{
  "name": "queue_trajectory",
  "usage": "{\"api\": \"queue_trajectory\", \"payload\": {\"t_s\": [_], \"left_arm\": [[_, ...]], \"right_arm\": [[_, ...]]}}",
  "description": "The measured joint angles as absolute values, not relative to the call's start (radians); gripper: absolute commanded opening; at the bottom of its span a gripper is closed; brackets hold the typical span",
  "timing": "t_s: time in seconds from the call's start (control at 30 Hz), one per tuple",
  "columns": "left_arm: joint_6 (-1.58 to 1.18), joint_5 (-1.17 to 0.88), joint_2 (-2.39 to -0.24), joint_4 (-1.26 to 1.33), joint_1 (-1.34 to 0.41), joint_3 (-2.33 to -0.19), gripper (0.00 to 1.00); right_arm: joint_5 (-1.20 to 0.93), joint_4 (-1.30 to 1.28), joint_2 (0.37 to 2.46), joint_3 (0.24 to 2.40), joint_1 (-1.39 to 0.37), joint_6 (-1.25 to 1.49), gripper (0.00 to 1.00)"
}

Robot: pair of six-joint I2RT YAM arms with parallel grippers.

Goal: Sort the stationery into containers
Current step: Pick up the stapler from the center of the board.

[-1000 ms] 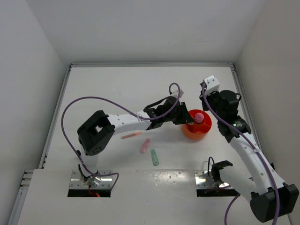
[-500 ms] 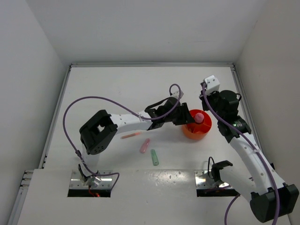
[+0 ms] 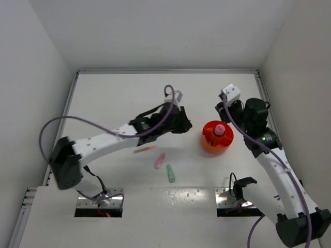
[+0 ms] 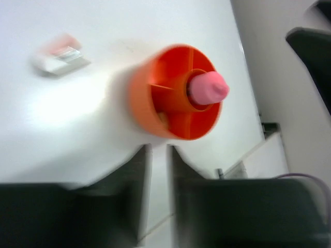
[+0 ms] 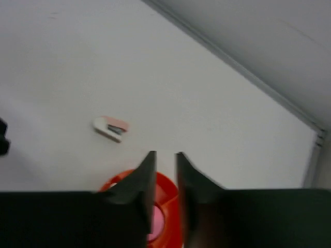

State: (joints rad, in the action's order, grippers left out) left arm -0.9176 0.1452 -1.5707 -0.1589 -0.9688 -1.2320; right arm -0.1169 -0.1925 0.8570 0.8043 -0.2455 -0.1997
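Tub: the orange tub (image 3: 208, 143) stands on the counter (image 3: 119, 98), right of centre.
Tube: the pink-capped tube (image 3: 220, 129) stands upright in the tub's hub, already sorted.
Left fingers: the left fingers (image 4: 138, 178) stand a narrow gap apart with nothing between them. They hover just left of the tub, tips toward it.
Right fingers: the right fingers (image 5: 147, 178) are also slightly apart and empty. They hang over the tub's far edge, clear of the tube.
Loose on counter: a thin stick (image 3: 145, 150), a pink marker (image 3: 160, 160) and a green marker (image 3: 170, 173) lie in a loose group left of the tub, toward the near edge.
Block: a small white and pink block (image 4: 59, 54) lies beside the tub. The top view does not show it.
Key relation: the three loose items lie near-left of the left fingers, back along that arm. The tub sits between them and the right arm.
Nearer arm: the left one, clearly.
Long axes: the stick runs roughly left to right. Both markers run roughly near to far, and the pink one tilts.
Next move, as judged: the left arm pulls back from the tub, its fingers opening.
Risk: the markers lie close together, so one may get nudged.
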Motion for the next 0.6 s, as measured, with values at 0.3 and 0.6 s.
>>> {"api": "queue_trajectory", "payload": {"t_s": [0.3,0.6], "left_arm": [[-0.774,0.44,-1.079,-0.572,-0.74,-1.086,0.87],[-0.69,0.469,-0.927,-0.727,-0.701,-0.974,0.91]], "right_arm": [[-0.638,-0.813,1.536,1.447,-0.308,-0.619,0.6],[-0.641,-1.089,1.909,1.583,-0.421,-1.028,0.66]]}}
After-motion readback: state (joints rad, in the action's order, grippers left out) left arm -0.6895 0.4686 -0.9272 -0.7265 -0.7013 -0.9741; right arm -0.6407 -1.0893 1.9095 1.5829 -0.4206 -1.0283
